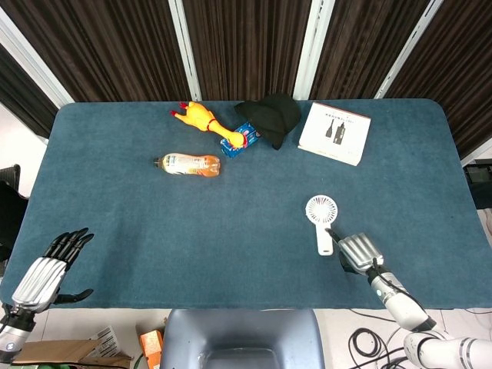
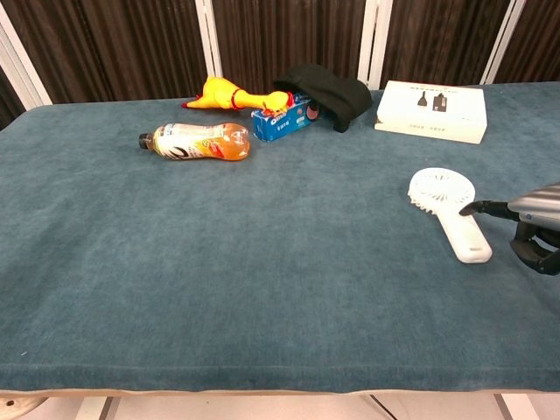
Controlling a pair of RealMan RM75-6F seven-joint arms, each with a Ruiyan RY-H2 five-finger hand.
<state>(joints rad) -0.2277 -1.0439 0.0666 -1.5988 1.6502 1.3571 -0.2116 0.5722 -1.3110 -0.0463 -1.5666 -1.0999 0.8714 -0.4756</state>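
spreading under everything is the blue table (image 1: 254, 207), with a white box (image 1: 334, 133) at its far side, and left of the box a black cloth (image 1: 270, 113), a small blue pack (image 1: 240, 140) touching the cloth, a yellow rubber chicken (image 1: 201, 119) and an orange drink bottle (image 1: 189, 164) lying on its side nearer than the chicken. nearer than the box lies a white handheld fan (image 1: 322, 220), and the right hand (image 1: 358, 253) rests just beside the fan's handle with a dark fingertip (image 2: 473, 208) at it, holding nothing, though whether its fingers are apart or curled i cannot tell. well apart from the box, at the table's near left corner, the left hand (image 1: 48, 269) hangs with fingers spread and holds nothing.
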